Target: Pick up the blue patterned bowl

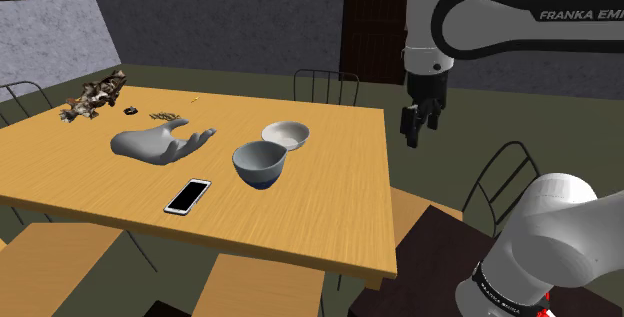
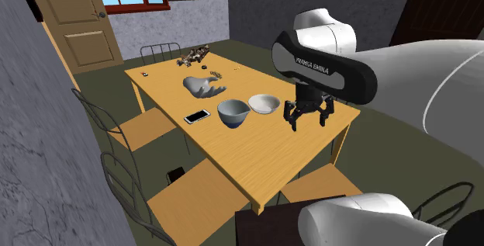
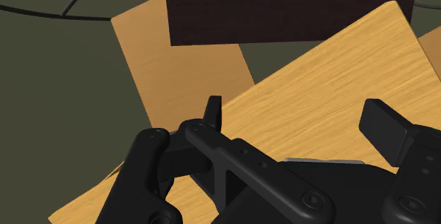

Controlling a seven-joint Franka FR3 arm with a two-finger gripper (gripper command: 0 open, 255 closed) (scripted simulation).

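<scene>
The blue bowl (image 1: 260,163) (image 2: 233,112) stands upright near the middle of the wooden table (image 1: 330,205) (image 2: 256,159); it is pale grey-blue with a darker blue base. Behind it, nearly touching, sits a white bowl (image 1: 286,134) (image 2: 264,103). My gripper (image 1: 419,130) (image 2: 309,122) hangs in the air well off to the shoulder view's right of both bowls, over the table's edge. It is open with nothing between its fingers. In the wrist view the gripper (image 3: 300,120) looks down at bare table top (image 3: 318,81).
A black phone (image 1: 187,195) (image 2: 197,116) and a grey hand sculpture (image 1: 160,143) (image 2: 204,87) lie past the blue bowl, away from the gripper. A gnarled brown object (image 1: 95,95) sits at the far corner. Chairs (image 1: 325,85) ring the table; a dark stand (image 3: 283,7) lies below the gripper.
</scene>
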